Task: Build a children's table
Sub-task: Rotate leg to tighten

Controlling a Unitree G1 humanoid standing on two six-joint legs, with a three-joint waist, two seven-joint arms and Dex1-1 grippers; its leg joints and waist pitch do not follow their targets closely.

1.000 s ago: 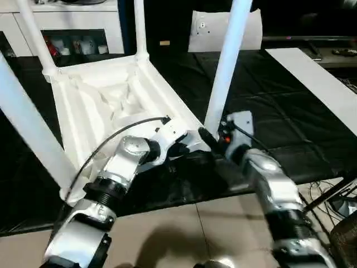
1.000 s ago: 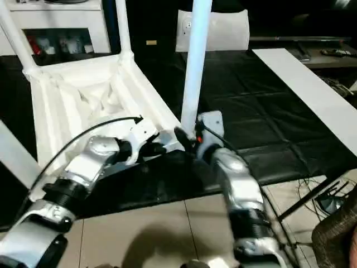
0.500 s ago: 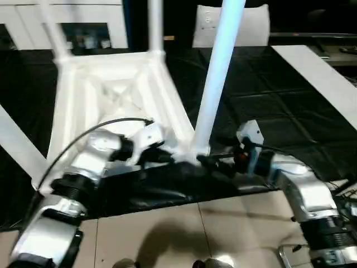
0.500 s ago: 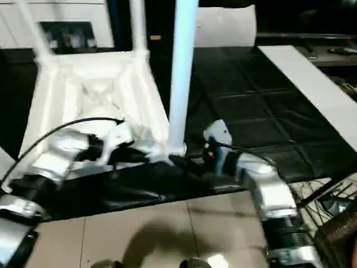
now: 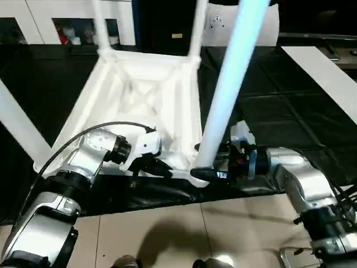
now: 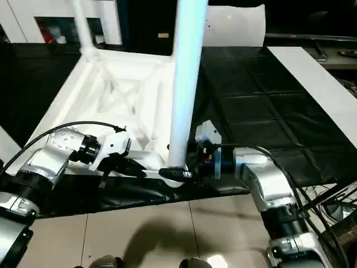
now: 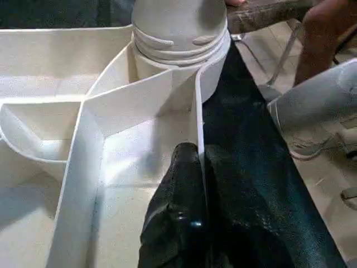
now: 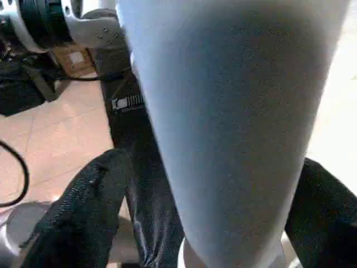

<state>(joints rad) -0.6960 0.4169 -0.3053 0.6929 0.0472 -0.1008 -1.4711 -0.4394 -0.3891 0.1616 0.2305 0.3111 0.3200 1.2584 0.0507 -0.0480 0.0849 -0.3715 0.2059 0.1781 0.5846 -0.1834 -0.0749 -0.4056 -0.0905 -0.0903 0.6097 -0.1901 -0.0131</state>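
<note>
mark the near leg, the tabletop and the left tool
near leg (image 5: 228,95), left eye view, mid-shaft of the tube.
tabletop (image 5: 146,95), left eye view, ribbed underside.
left tool (image 7: 187,159), left wrist view, fingertips pinching the tabletop's edge wall.

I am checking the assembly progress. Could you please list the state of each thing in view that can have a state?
tabletop: upside down on the black mat, ribbed underside up.
near leg: standing in its corner socket.
left gripper: shut on the tabletop's rim wall.
right gripper: fingers on both sides of the near leg's base.
far legs: standing in their sockets.
</note>
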